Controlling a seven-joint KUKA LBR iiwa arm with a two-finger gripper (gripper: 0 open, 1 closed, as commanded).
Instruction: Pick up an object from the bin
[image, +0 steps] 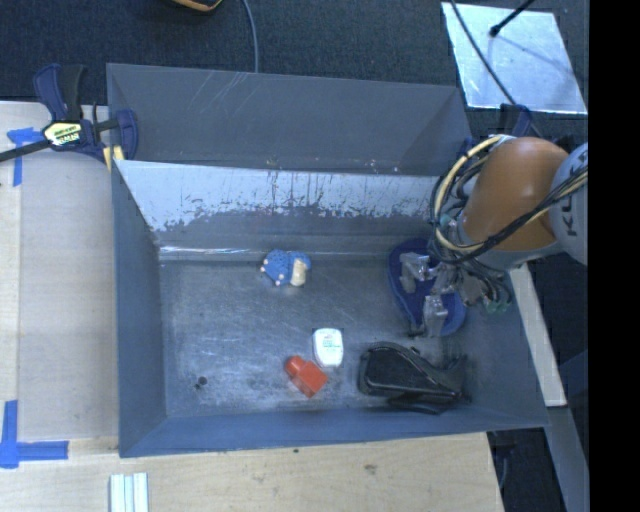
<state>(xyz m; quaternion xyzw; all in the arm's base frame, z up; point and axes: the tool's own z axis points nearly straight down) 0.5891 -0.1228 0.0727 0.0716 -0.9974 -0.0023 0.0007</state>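
Note:
My gripper (426, 288) is down at the right side of the bin, close to the right wall. It sits right over a dark blue curved plastic thing (403, 290), whose rim shows to the left of and below the gripper; most of it is hidden. Just in front of the gripper lies a black, flat, handle-like thing (410, 379) on the bin floor. Nothing can be seen held in the gripper.
A white cap-like piece (328, 346) and a red-orange piece (306, 375) lie together near the front middle. A small blue and white thing (285, 268) rests by the back wall. The arm with its orange cover and cables hangs over the right rim.

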